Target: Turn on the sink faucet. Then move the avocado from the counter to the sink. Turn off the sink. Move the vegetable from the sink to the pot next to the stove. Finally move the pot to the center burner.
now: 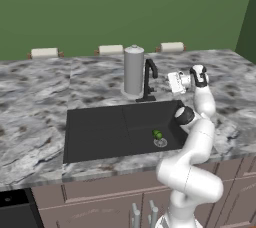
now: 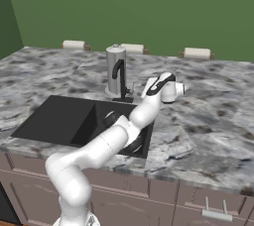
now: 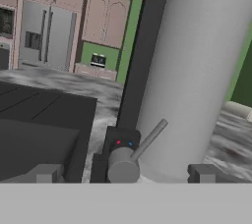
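Your claw [image 3: 123,174] hovered with its fingertips spread wide apart either side of the sink faucet's [image 1: 148,79] side lever, touching nothing as far as the close view showed, while the avocado [image 1: 157,134] lay in the sink [image 1: 100,132] beside the drain, the grey canister [image 1: 133,70] behind on the surface [image 1: 35,97].

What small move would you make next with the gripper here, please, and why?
Probably ease the open gripper forward until its fingertips straddle the faucet lever, then nudge it. The avocado already lies in the sink by the drain, so the tap likely needs turning off, and in the hand view the lever sits right between the tips, close ahead.
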